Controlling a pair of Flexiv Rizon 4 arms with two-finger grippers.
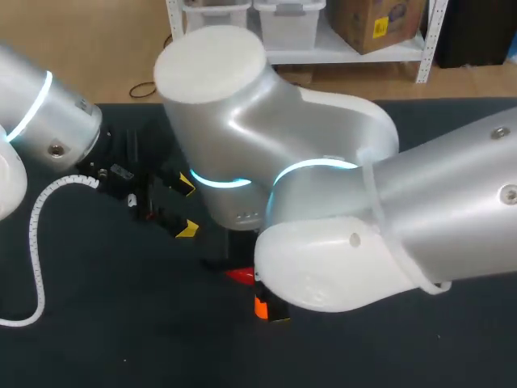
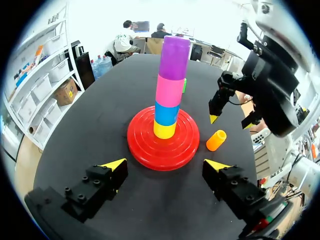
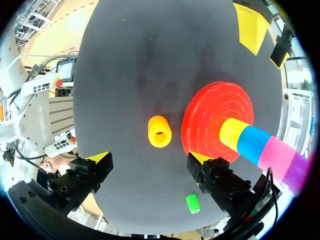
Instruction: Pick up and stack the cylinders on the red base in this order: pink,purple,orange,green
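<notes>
**Black table with a 4-piece stack on a red base**

Black tabletop (image 2: 100, 125) fills each view. In the head view, the bulky silver right arm (image 1: 339, 210) covers most of the scene, leaving only a sliver of red and a bit of orange showing under it.

The round red base (image 2: 145, 145) sits near the table's middle. On it stands a straight tower of a yellow cylinder (image 2: 164, 130), a blue cylinder (image 2: 166, 113), a pink cylinder (image 2: 170, 90) and a purple cylinder (image 2: 174, 57) on top.

The orange cylinder (image 2: 216, 140) rests on the table just beside the base, not touching it. The green cylinder (image 3: 192, 203) lies farther off, near the table's edge.

The left gripper (image 2: 165, 165) is spread wide and holds nothing, facing the base. The right gripper (image 3: 149, 157) is also spread wide and holds nothing, above the orange cylinder.
</notes>
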